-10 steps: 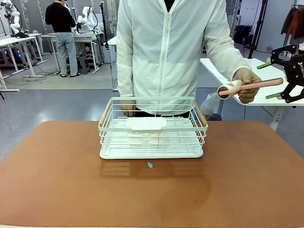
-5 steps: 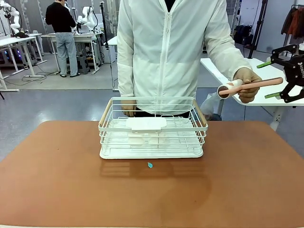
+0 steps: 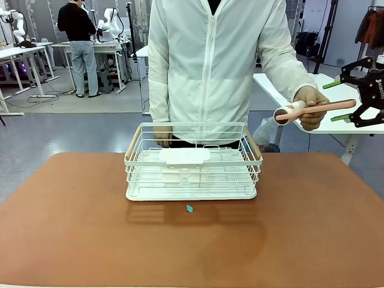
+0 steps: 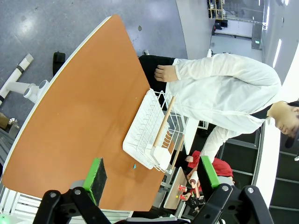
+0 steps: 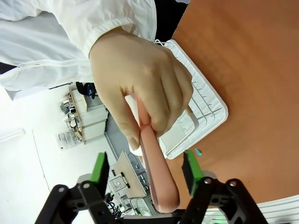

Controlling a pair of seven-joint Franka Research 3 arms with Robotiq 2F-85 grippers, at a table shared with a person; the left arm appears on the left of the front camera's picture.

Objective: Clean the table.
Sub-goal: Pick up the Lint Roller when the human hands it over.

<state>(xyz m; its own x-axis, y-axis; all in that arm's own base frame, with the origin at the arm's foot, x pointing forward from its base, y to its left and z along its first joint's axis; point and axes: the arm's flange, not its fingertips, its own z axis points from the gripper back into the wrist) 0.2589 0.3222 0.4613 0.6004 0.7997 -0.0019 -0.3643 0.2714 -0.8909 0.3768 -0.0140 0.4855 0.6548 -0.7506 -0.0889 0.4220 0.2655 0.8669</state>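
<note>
Table (image 3: 90, 240) is carrying a basket (image 3: 193, 161). A hand (image 3: 312, 107) is holding a pink roller (image 3: 345, 104) level, inside the closing right gripper (image 3: 331, 101).

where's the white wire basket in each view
Front view: white wire basket at centre, on the far half of the table.
Left wrist view: basket near centre, tilted.
Right wrist view: basket right of centre, behind the person's hand.
Shared landmark: the teal scrap beside the basket.
</note>
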